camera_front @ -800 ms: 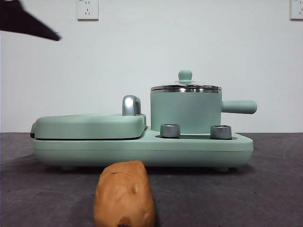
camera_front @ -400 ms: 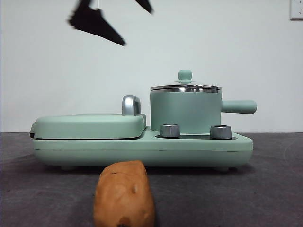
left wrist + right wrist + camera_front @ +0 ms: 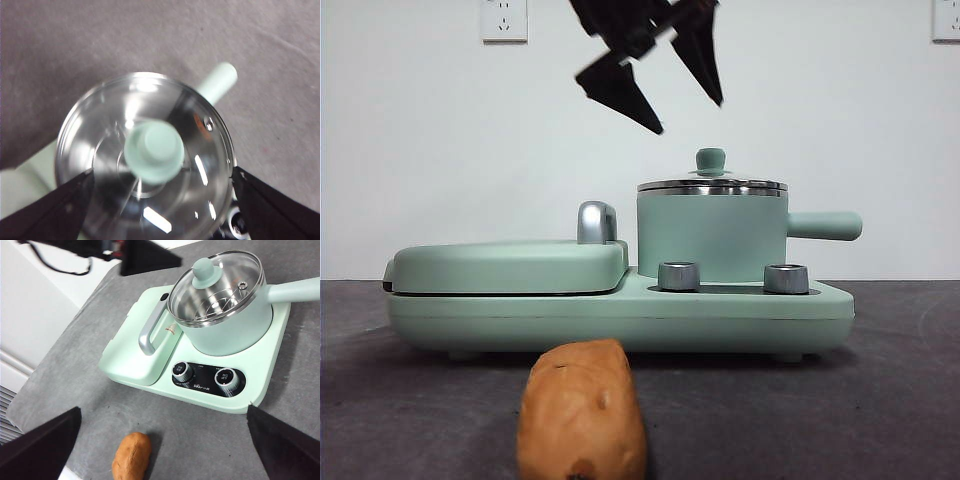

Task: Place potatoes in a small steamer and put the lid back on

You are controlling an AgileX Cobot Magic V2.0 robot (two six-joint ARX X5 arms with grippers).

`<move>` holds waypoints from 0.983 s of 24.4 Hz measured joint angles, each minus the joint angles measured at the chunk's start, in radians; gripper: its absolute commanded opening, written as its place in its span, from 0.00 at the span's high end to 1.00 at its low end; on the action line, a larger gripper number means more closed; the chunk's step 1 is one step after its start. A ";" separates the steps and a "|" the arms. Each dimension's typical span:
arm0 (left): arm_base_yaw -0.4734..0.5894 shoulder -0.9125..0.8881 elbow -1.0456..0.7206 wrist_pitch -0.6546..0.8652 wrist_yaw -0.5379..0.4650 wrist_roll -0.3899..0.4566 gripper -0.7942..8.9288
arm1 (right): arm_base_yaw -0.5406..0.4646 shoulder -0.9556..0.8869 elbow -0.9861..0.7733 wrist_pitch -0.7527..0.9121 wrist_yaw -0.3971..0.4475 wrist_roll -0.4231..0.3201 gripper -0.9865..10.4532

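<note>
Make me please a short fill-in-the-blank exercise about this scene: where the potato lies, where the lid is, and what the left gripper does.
1. The lid sits on the small steamer, so the pot is ____.
2. The potato lies on the ____, in front of the appliance.
3. The left gripper hangs above the lid with its jaws ____.
4. The steamer's side handle has the colour ____.

Missing words: closed; table; open; mint green
</note>
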 measured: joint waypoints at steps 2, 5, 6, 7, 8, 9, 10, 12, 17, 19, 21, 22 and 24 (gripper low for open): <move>-0.005 0.034 0.020 0.011 -0.003 -0.001 0.47 | 0.000 0.000 0.000 0.000 0.000 0.000 0.45; -0.015 0.086 0.030 0.021 -0.007 -0.003 0.47 | 0.000 0.000 0.000 0.000 0.000 0.000 0.45; -0.018 0.099 0.030 0.031 -0.014 -0.002 0.47 | 0.000 0.000 0.000 0.000 0.000 0.000 0.45; -0.020 0.108 0.030 0.047 -0.021 0.002 0.47 | 0.000 0.000 0.000 0.000 0.000 0.000 0.45; -0.022 0.111 0.030 0.063 -0.023 0.005 0.47 | 0.000 0.000 0.000 0.000 0.000 0.000 0.45; -0.025 0.111 0.030 0.069 -0.028 0.009 0.47 | 0.000 0.000 0.000 0.000 0.000 0.000 0.45; -0.029 0.111 0.030 0.078 -0.037 0.013 0.48 | 0.000 0.000 0.000 0.000 0.000 0.000 0.45; -0.038 0.111 0.030 0.079 -0.052 0.019 0.52 | 0.000 0.000 0.000 0.000 0.000 0.000 0.45; -0.043 0.111 0.030 0.077 -0.106 0.029 0.68 | 0.000 0.000 0.000 0.000 0.000 0.000 0.45; -0.043 0.111 0.030 0.077 -0.108 0.034 0.70 | 0.000 0.000 0.000 0.000 0.000 0.000 0.45; -0.044 0.111 0.030 0.077 -0.108 0.035 0.77 | 0.000 0.000 0.000 0.000 0.000 0.000 0.45; -0.045 0.111 0.030 0.078 -0.107 0.035 0.83 | 0.000 0.000 0.000 0.000 0.000 0.000 0.45; -0.048 0.111 0.030 0.078 -0.108 0.038 0.89 | 0.000 0.000 0.000 0.000 0.000 0.000 0.45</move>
